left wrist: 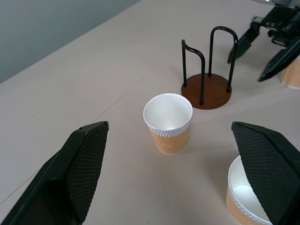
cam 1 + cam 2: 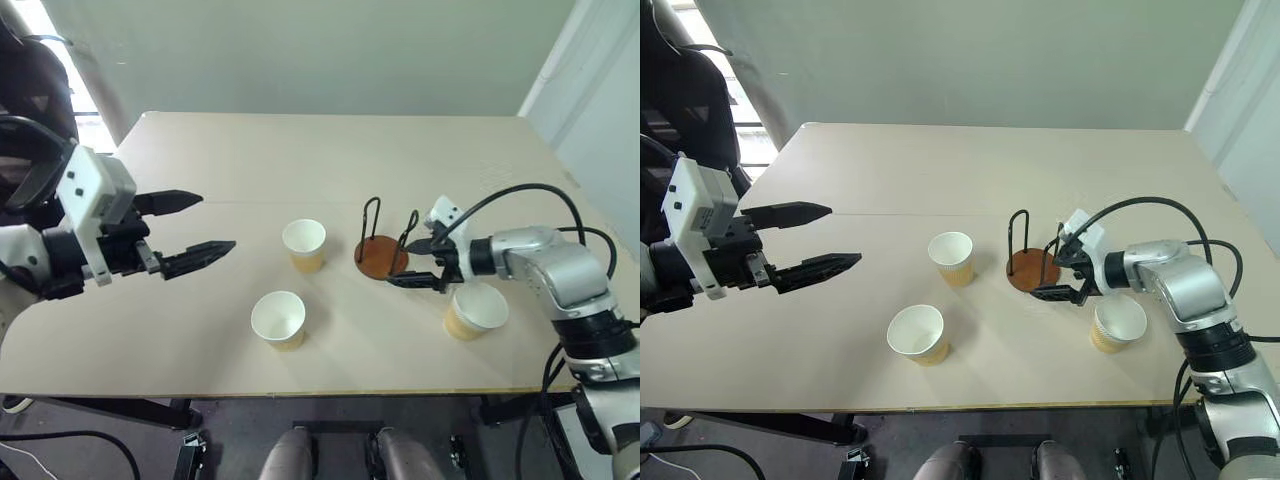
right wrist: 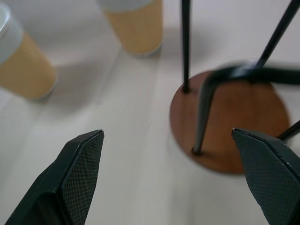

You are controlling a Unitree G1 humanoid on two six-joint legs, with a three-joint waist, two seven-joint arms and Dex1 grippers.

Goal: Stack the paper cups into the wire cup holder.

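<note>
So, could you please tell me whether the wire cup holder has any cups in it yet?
Empty. The wire cup holder shows bare base between its loops, and all three paper cups stand upright on the table.

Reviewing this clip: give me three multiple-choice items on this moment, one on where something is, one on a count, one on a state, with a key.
1. Where is the right end effector?
A. beside the wire cup holder
B. over the table's far edge
C. inside a cup

2. How many paper cups stand on the table?
A. one
B. three
C. five

3. What does the wire cup holder contain?
A. two cups
B. one cup
C. nothing

Key: 1 A, its fingers flank the holder's near side. 2 B, cups at and. 3 C, its base disc is bare between the loops.
</note>
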